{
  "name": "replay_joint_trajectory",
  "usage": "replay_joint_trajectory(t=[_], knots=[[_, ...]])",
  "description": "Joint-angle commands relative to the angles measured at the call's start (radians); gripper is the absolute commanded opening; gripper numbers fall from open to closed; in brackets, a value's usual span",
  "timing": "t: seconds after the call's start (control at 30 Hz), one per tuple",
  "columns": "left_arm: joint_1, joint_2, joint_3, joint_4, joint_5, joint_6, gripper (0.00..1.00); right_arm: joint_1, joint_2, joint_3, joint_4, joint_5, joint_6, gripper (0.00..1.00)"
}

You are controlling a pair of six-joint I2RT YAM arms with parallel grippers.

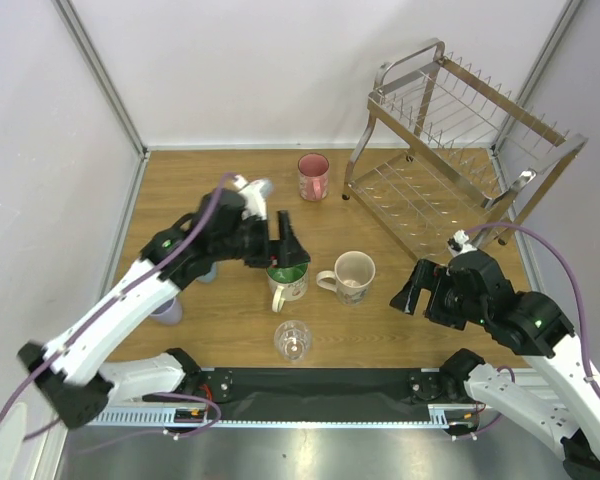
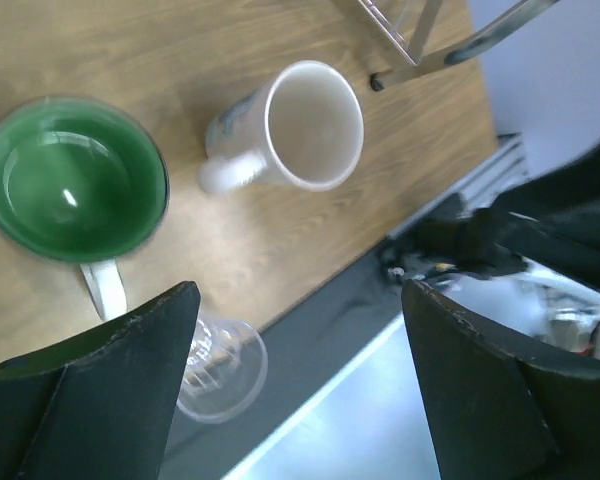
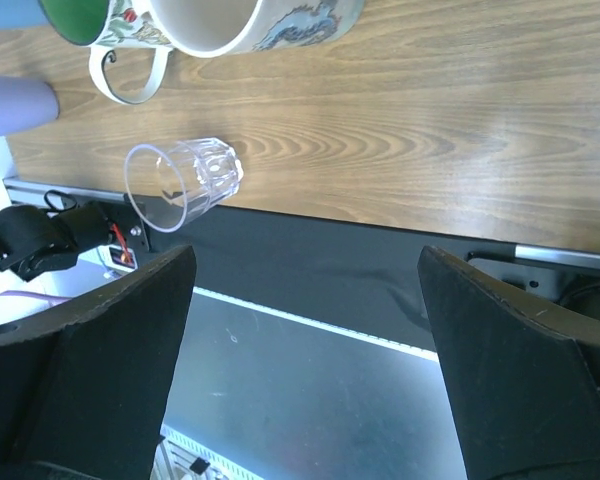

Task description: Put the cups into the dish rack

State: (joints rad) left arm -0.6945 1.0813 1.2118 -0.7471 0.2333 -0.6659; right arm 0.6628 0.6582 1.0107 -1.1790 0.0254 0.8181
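The chrome dish rack [image 1: 460, 150] stands at the far right with nothing in it. A pink mug [image 1: 313, 176] stands left of it. The beige mug [image 1: 354, 276], the white mug with green inside [image 1: 288, 283] and the clear glass [image 1: 293, 340] stand mid-table. The lavender tumbler [image 1: 166, 308] and the light-blue tumbler [image 1: 208, 272] are partly hidden under my left arm. My left gripper [image 1: 292, 250] is open and empty, just above the green-inside mug [image 2: 75, 180]. My right gripper [image 1: 408, 293] is open and empty, right of the beige mug [image 3: 240, 20].
White walls with metal posts close in the table at the left, back and right. A black strip [image 1: 310, 385] with the arm bases runs along the near edge. A rack leg [image 2: 430, 50] shows beyond the beige mug [image 2: 300, 125] in the left wrist view.
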Motion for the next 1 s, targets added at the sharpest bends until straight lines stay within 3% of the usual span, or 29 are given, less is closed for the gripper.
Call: replay_joint_trajectory(t=[0.0,0.27,0.37,0.77,0.97], knots=[[-0.049,0.119,0.133,0.032,-0.069,0.19,0.88,-0.002,-0.011,0.037,0.025,-0.053,-0.007,1.0],[-0.097,0.51,0.423,-0.03,-0.113,0.348,0.88,-0.003,-0.058,0.054,-0.021,-0.067,0.026,1.0],[-0.115,0.59,0.494,-0.041,-0.13,0.367,0.88,-0.003,-0.086,0.058,-0.06,-0.051,0.036,1.0],[-0.163,0.841,0.597,-0.106,-0.169,0.46,0.88,-0.002,-0.144,0.063,-0.114,-0.054,0.089,1.0],[-0.166,0.908,0.601,-0.113,-0.16,0.454,0.79,-0.002,-0.143,0.078,-0.136,-0.044,0.093,1.0]])
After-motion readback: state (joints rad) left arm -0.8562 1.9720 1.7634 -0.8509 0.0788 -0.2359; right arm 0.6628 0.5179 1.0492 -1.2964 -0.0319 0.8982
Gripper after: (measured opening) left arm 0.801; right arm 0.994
